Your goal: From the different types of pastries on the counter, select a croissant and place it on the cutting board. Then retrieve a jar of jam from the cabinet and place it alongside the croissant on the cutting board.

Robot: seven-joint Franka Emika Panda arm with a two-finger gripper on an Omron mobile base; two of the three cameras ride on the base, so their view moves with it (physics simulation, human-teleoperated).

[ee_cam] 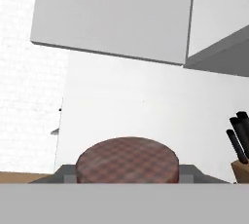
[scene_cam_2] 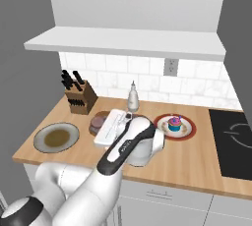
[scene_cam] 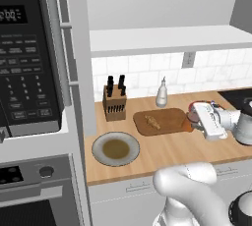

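**A:** Where was the croissant?

**B:** The croissant (scene_cam: 152, 121) lay flat on the cutting board (scene_cam: 172, 118), a little toward nine o'clock from the board's middle in the left base view. The board itself sat on the counter (scene_cam: 167, 154), with the pale narrow-necked bottle (scene_cam: 161, 94) just beyond it at twelve o'clock and the knife block (scene_cam: 114, 103) off at ten o'clock.

**A:** And the jam?

**B:** The jar of jam (ee_cam: 127, 160) was at the gripper (scene_cam: 197, 117), over the three o'clock end of the board. In the hand view its brownish checked lid sat between the two dark fingers (ee_cam: 188, 172), which pressed in from either side, so the jaws were clamped on the jar. In the right base view the jar (scene_cam_2: 98, 123) peeked out at nine o'clock of the white hand (scene_cam_2: 112, 127).

**A:** Was it resting on the board?

**B:** I could not tell whether its base touched the wood.

**A:** Anything else nearby?

**B:** A round grey-rimmed plate (scene_cam: 115, 148) sat at seven o'clock from the board, and a red-rimmed plate (scene_cam_2: 190, 129) with a colourful cupcake (scene_cam_2: 174, 123) stood at three o'clock of the hand, near the black cooktop (scene_cam_2: 231, 141).
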